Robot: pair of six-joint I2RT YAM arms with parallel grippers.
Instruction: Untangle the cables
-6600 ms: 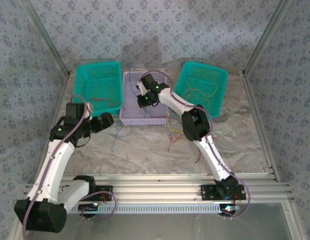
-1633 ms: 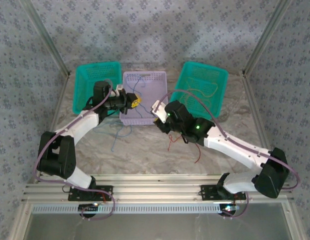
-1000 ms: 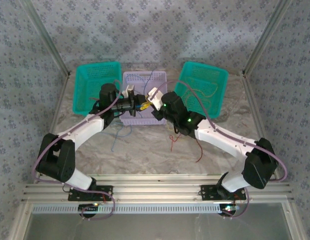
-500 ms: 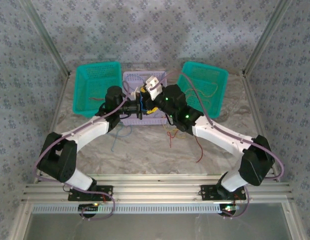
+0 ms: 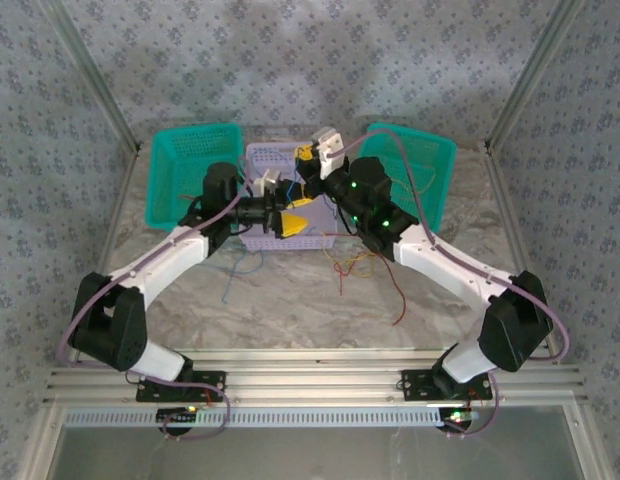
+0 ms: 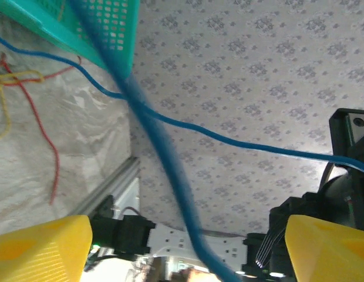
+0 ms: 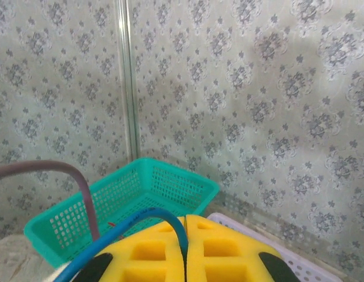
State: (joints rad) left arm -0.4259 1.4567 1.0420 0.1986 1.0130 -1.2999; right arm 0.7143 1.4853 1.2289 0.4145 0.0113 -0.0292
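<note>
Stretching blue and thin, one cable [image 7: 135, 222] seems pinched in the right gripper [image 7: 186, 235]; left gripper [image 6: 185, 247] gapes wide.

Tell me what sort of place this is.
Likely a robot test cell: patterned cloth walls on an aluminium frame, and plastic baskets on a tabletop.

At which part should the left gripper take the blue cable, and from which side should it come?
Probably the near stretch of the blue cable, between the open left gripper's fingers. It runs across their closing line, so push straight forward and close. The shut right gripper pinches it farther on.
</note>
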